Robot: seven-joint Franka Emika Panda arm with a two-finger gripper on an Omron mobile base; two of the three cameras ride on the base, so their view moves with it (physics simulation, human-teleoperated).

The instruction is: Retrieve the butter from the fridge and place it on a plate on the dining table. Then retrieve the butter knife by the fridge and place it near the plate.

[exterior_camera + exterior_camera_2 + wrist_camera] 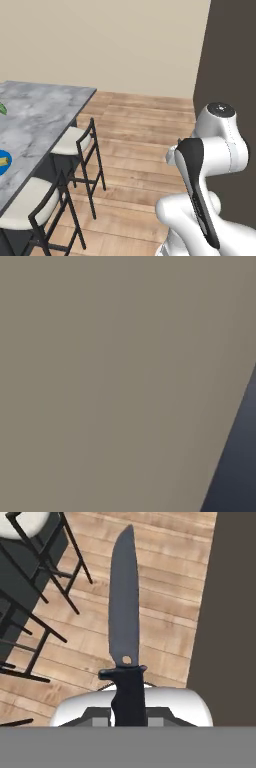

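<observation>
The gripper (129,714) is clenching the butter knife (125,617) by its handle, blade pointing to 12 o'clock; the butter (4,161) is probably lying on the plate (4,167) on the dining table (35,115).

The arm (212,165) is glossy white, built of fat rounded segments with smooth shells. A round dark grey cap with small pale marks tops the upper joint (221,110). A long black band (197,192) runs down one link, widening into a dark rounded patch at its upper end.
</observation>
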